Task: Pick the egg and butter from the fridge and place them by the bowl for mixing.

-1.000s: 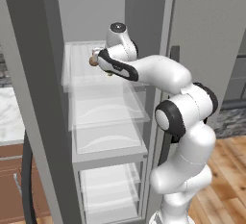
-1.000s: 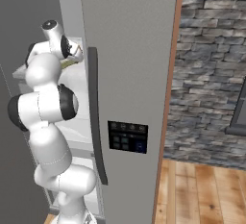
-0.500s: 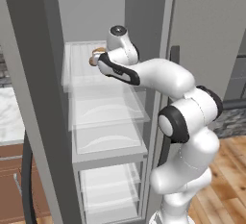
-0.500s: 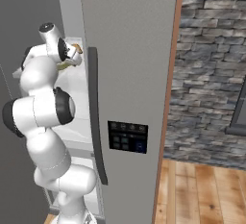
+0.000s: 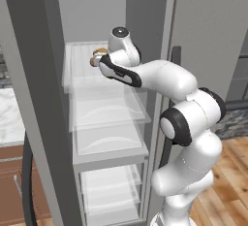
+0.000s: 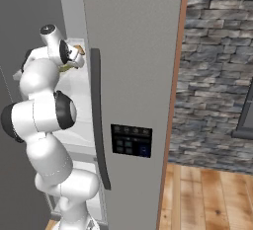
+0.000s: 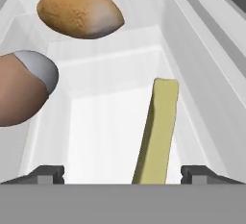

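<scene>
orange-tan oval lump (image 7: 79, 9) on a clear shelf, stone wall (image 6: 217, 71) and wood floor (image 6: 207, 199) beside

We see our arm (image 5: 184, 123) rising from the base, bending at a dark elbow joint and stretching up and to the left, forearm nearly level, wrist turned down at the end. Our gripper (image 7: 123, 172) has its jaws spread wide, the two dark fingertips (image 7: 47, 172) standing far apart at either side of the hand view, nothing clamped between them.
</scene>
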